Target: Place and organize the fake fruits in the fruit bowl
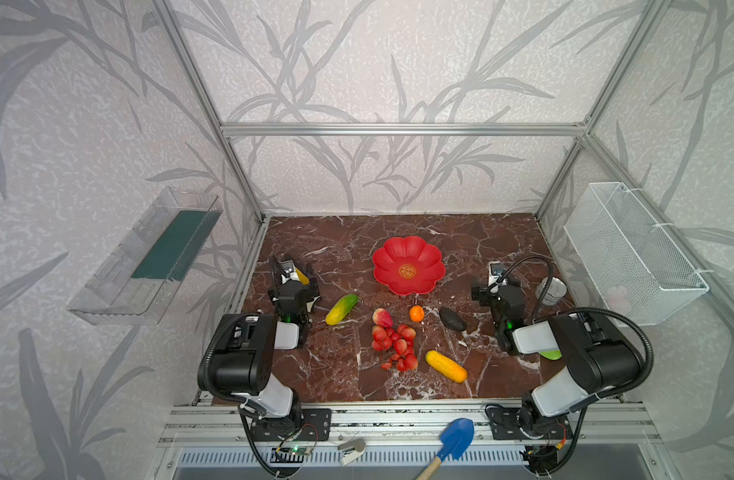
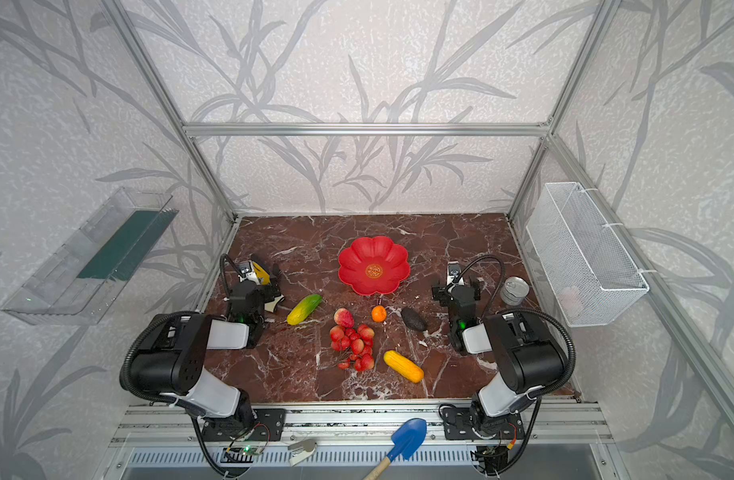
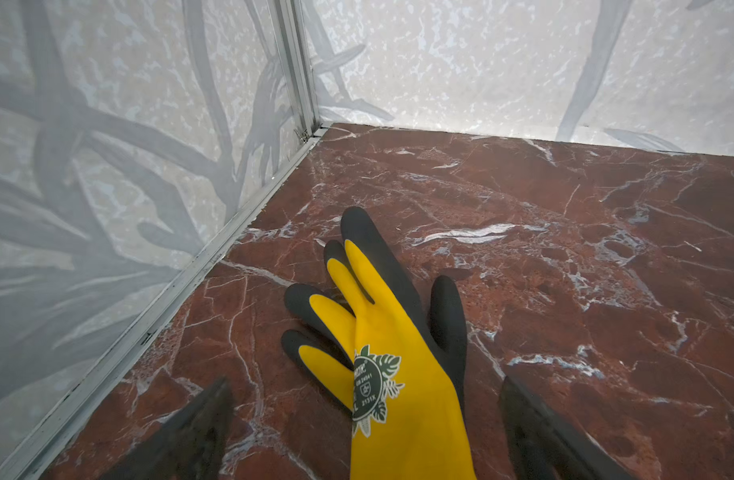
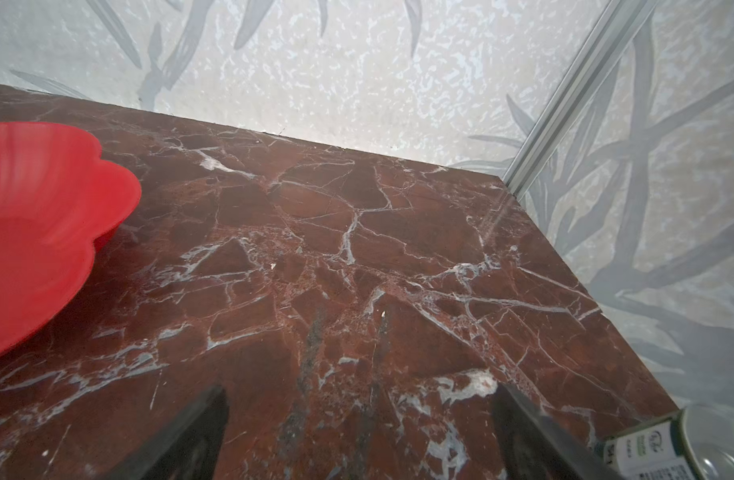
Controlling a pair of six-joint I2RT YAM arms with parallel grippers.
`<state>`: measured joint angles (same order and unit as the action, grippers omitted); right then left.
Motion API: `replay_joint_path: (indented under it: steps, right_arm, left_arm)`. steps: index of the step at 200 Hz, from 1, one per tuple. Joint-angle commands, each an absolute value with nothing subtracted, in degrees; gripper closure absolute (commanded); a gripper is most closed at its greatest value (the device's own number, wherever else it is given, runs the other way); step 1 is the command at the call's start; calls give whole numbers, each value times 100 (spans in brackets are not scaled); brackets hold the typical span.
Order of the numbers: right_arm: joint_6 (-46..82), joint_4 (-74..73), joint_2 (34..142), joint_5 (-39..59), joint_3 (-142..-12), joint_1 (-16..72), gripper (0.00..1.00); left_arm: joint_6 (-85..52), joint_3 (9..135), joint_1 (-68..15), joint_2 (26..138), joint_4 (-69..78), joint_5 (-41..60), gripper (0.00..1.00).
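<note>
My left gripper (image 3: 364, 384) is spread wide above the glove (image 3: 398, 353), holding nothing; my right gripper (image 4: 359, 390) is spread wide too, empty, near the bowl (image 4: 45, 232). The fruits (image 1: 398, 345) lie outside it.

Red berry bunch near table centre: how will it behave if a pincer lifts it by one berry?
Likely floppy: the red berry bunch is many small berries joined by thin stems, so the rest would probably dangle and swing. Probably light, plastic-looking. Unlikely to roll; it lies sprawled flat on the marble table.
</note>
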<state>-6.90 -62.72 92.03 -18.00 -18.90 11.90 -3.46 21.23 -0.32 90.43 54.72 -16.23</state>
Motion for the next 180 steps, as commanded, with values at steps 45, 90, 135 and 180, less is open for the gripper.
replay_joint_path:
  steps: [45, 90, 135, 180]
  right_arm:
    - [-677, -6469, 9255, -1888, -1856, 1191, 1]
    - [-543, -6145, 9203, -1707, -1974, 1058, 1]
    - [-496, -6082, 9184, -1650, -1987, 1011, 1]
    - [-513, -5898, 8944, -1921, -1967, 1129, 1]
  left_arm:
    - [-299, 2101, -53, 9003, 5575, -1604, 0]
    - [-298, 2112, -53, 9009, 5564, -1609, 0]
    - [-301, 2114, -53, 9008, 5564, -1598, 0]
    - [-201, 2115, -191, 8242, 4965, -1855, 0]
